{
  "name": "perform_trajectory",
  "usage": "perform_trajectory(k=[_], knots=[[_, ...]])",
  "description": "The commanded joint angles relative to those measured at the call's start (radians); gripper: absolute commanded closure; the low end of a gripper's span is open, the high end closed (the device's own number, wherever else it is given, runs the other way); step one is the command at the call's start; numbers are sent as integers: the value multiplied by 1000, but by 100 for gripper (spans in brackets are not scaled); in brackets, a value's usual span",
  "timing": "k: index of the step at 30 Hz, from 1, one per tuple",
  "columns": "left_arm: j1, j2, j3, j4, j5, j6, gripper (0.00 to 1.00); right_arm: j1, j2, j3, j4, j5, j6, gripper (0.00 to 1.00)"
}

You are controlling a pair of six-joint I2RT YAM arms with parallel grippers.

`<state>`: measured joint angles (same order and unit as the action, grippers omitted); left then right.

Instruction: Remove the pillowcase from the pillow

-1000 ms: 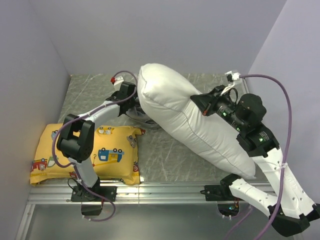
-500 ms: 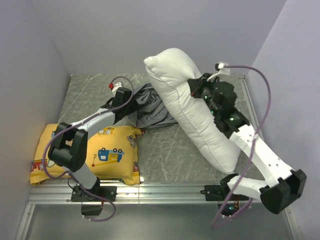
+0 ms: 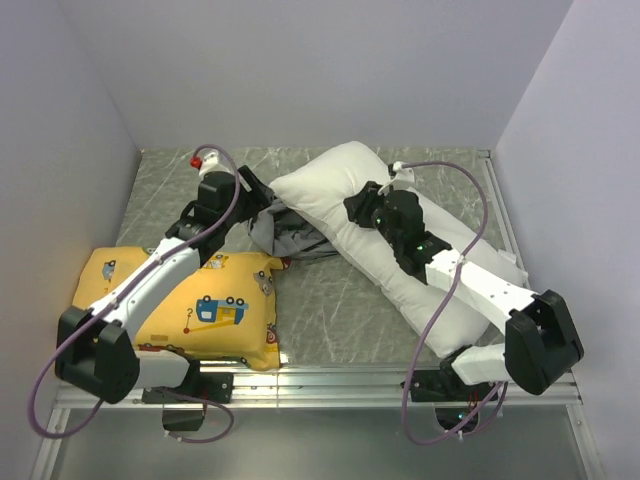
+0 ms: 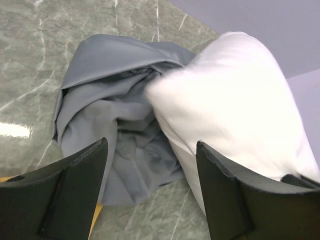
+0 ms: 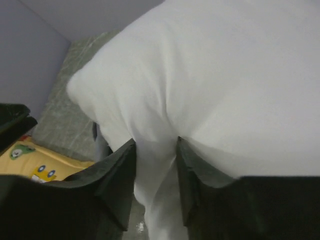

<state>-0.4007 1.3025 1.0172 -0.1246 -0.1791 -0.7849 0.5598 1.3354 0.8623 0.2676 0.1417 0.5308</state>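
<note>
The plump white pillow [image 3: 320,190] lies bare and slanted across the table's right half. The crumpled grey pillowcase [image 3: 290,232] sits in a heap against its left end, off the pillow. My left gripper [image 3: 248,200] hovers just left of the heap, open and empty. In the left wrist view its fingertips [image 4: 151,145] frame the pillowcase [image 4: 100,100] and the pillow's corner [image 4: 235,100]. My right gripper [image 3: 356,206] rests on top of the pillow. Its jaws [image 5: 156,141] stand apart with a loose ridge of the pillow [image 5: 225,90] between them.
A yellow cartoon-vehicle print pillow [image 3: 200,300] lies at the near left, under my left arm, also visible as a yellow corner [image 5: 30,160] in the right wrist view. Lavender-grey walls close the marbled table [image 3: 330,290] on three sides. A metal rail [image 3: 320,378] runs along the near edge.
The pillow, held up by my right gripper, has come down flat on the table. Both grippers have opened; the left one let go of the pillowcase and rose.
</note>
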Motion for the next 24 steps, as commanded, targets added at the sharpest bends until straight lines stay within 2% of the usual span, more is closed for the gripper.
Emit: perform_trajectory(k=[1, 3, 7, 8, 15, 20, 24], knots=[[-7, -84, -26, -38, 30, 32, 23, -3, -85, 58, -10, -11, -3, 48], [-12, -127, -29, -67, 41, 45, 23, -3, -137, 82, -103, -19, -8, 34], [-13, -193, -31, -135, 61, 59, 24, -5, -241, 119, -212, -4, -31, 22], [-13, -212, -38, -145, 59, 71, 24, -5, -264, 118, -225, 5, -34, 13], [-12, -382, -68, -225, -2, 131, 20, -8, -477, 34, -318, 42, -63, 11], [-13, -434, -94, -193, 47, 164, 19, -8, -582, -58, -337, 104, -77, 7], [-13, -468, -123, -167, 35, 162, 18, -8, -622, -86, -344, 130, -87, 5]])
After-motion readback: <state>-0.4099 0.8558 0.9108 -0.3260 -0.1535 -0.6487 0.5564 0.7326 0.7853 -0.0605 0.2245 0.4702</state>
